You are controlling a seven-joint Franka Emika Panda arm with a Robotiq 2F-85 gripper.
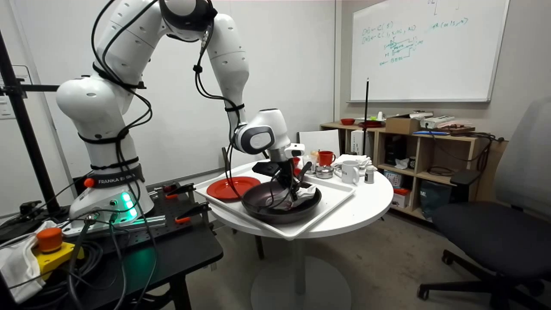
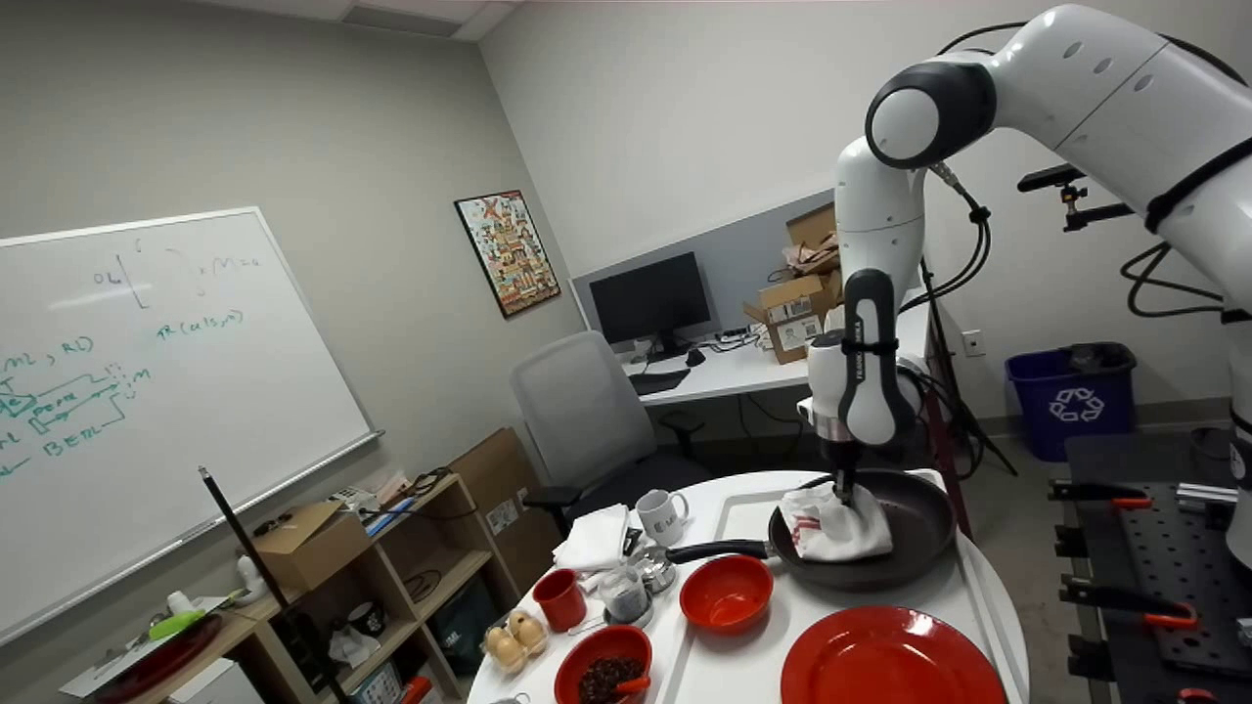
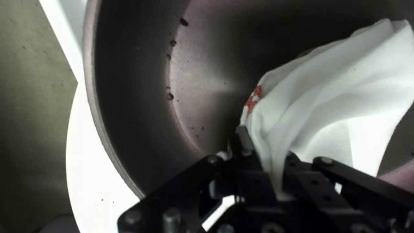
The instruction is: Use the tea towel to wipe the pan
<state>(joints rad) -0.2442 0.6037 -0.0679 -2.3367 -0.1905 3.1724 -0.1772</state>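
The dark frying pan (image 1: 258,212) sits on a white tray on the round table, its handle pointing to the side of the cups. It also shows in an exterior view (image 2: 919,528) and in the wrist view (image 3: 129,97). The white tea towel (image 2: 831,528) with red marks lies bunched inside the pan; it also shows in the wrist view (image 3: 323,94). My gripper (image 3: 263,152) points down into the pan and is shut on the towel, whose fold runs up between the fingers. The gripper also shows in both exterior views (image 1: 295,191) (image 2: 843,489). Small dark crumbs (image 3: 170,96) lie on the pan floor.
A red plate (image 2: 890,665) lies beside the pan on the white tray (image 1: 333,200). A red bowl (image 2: 726,594) stands near the pan handle (image 2: 719,550). A red mug (image 2: 559,598), white mug (image 2: 662,516), eggs (image 2: 515,640) and white cloths (image 2: 594,538) stand farther along the table.
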